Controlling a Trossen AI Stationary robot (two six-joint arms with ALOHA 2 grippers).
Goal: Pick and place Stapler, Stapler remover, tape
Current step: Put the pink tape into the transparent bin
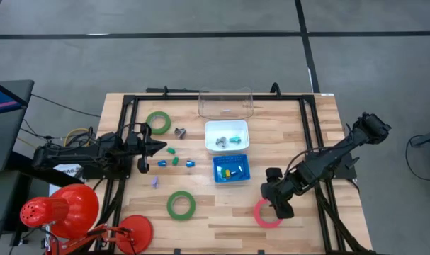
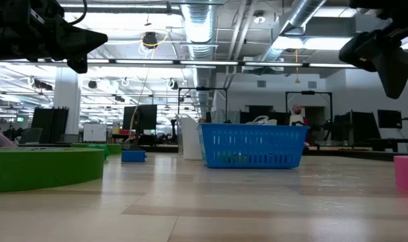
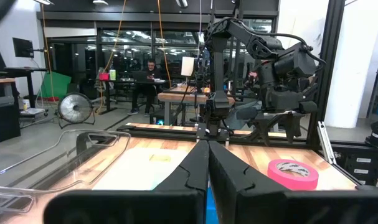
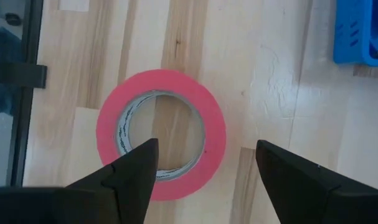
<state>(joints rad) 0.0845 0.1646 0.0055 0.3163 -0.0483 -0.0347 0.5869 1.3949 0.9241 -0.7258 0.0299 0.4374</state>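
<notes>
Right gripper (image 4: 204,162) hangs over the pink tape (image 4: 160,134) — jaws apart, one finger over the hole; left gripper (image 1: 161,146) far off, jaws together.

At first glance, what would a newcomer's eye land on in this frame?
Probably the pink tape ring near the table's front right edge, with the right gripper hanging open directly over it. Next, the blue basket at the table's middle and the left gripper, shut, waiting at the left.
</notes>
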